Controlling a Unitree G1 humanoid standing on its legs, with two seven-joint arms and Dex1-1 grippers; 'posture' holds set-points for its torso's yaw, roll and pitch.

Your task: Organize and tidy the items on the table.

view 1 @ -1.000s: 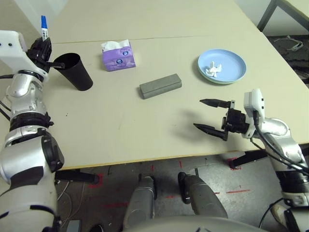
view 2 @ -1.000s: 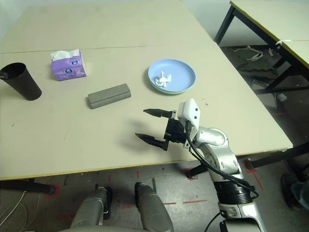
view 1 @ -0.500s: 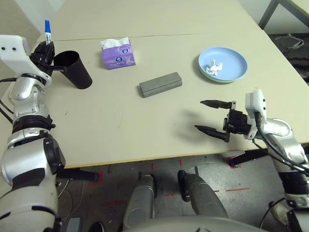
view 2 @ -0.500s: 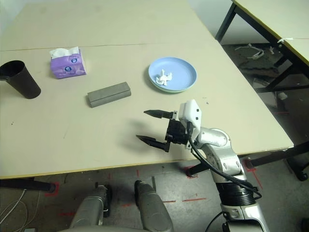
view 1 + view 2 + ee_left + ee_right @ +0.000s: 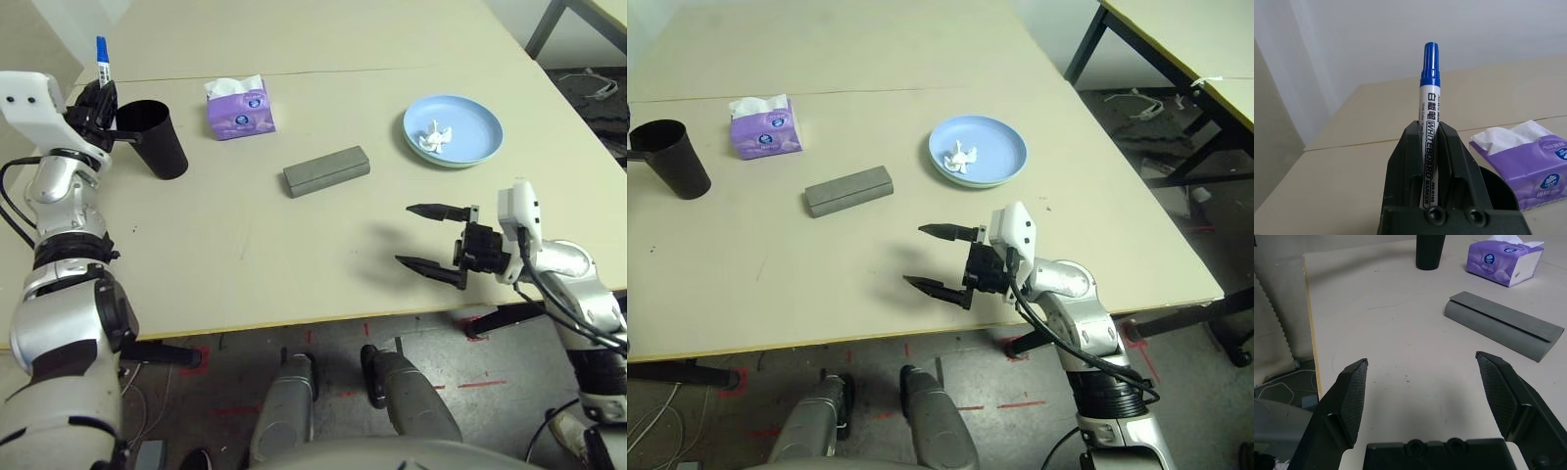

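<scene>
The right gripper is positioned above the near part of the table, fingers apart and empty. The glasses case lies on the table beyond it. The left gripper is clamped on an upright marker, blue cap up, beside the black cup. The plates are stacked, blue uppermost, carrying a crumpled tissue. The tissue box stands near the cup.

A second table stands at the upper right of the frame. White cables trail over the grey floor, lower left, near red marks.
</scene>
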